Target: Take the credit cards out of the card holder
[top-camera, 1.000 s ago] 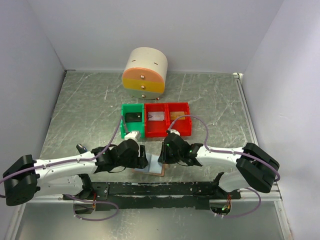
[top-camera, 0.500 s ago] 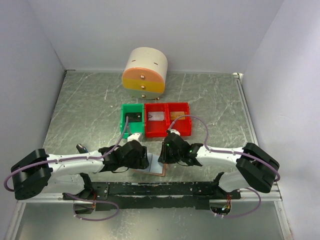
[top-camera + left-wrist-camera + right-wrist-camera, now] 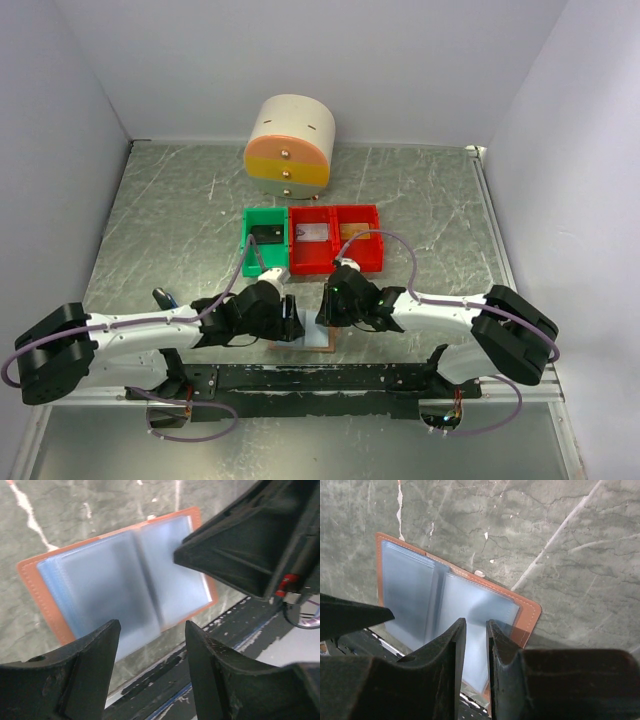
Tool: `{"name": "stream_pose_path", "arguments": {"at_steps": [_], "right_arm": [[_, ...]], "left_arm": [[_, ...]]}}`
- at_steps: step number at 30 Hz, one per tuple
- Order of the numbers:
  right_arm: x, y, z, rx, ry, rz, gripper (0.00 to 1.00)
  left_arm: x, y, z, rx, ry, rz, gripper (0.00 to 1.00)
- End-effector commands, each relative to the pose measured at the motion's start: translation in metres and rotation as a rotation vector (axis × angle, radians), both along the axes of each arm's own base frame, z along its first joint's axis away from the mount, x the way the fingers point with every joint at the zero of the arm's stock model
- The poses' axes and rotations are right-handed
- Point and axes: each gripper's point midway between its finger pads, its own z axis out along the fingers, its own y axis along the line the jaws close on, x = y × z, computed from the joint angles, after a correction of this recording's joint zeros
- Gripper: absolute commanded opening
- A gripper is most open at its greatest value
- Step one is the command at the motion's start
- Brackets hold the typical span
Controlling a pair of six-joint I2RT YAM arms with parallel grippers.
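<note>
The card holder (image 3: 308, 341) lies open at the table's near edge, tan-brown with pale blue-grey sleeves. It shows in the left wrist view (image 3: 120, 575) and in the right wrist view (image 3: 410, 585). No separate credit card can be told apart inside its sleeves. My left gripper (image 3: 152, 630) is open and empty above the holder's near edge, at its left side in the top view (image 3: 291, 318). My right gripper (image 3: 474, 630) is at the holder's right half (image 3: 330, 318). Its jaws are nearly closed, with a thin pale blue sleeve between them.
A green bin (image 3: 265, 240) holds a black item. Two red bins (image 3: 335, 240) stand beside it, and the middle one holds a pale silvery flat piece (image 3: 313, 233). A round drawer unit (image 3: 290, 145) stands behind. A small blue-and-black gadget (image 3: 163, 297) lies at the left. Black mounting rail (image 3: 320, 378) runs along the near edge.
My left arm has swung right, bringing its gripper over the holder's left half. The right arm has not moved, and the holder has turned slightly.
</note>
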Motion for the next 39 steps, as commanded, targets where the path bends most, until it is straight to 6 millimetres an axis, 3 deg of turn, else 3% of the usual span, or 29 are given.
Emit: {"name": "stream_pose_path", "arguments": {"at_steps": [1,7,11,19,24,30,39], "right_arm": [[-0.003,-0.007,-0.011,-0.039,0.018,0.000,0.24],[-0.002,-0.007,-0.008,-0.039,0.012,-0.001,0.24],[0.003,-0.007,0.000,-0.050,-0.015,0.011,0.27],[0.029,0.008,0.042,-0.106,-0.131,0.033,0.45],[0.032,0.023,0.054,-0.151,-0.167,0.032,0.50],[0.022,0.049,0.051,-0.235,-0.184,0.042,0.50],[0.011,0.077,0.031,-0.308,-0.183,-0.004,0.59]], "left_arm": [[-0.005,-0.022,0.014,-0.099,-0.006,-0.071,0.66],[-0.002,-0.017,-0.001,-0.035,0.025,-0.024,0.67],[0.005,-0.011,0.010,-0.032,-0.015,0.034,0.69],[0.032,0.041,0.032,0.095,-0.132,0.200,0.84],[0.066,0.089,0.024,0.164,-0.083,0.362,0.85],[0.087,0.120,0.034,0.089,-0.072,0.505,0.85],[0.069,0.136,0.043,-0.015,-0.096,0.581,0.86]]}}
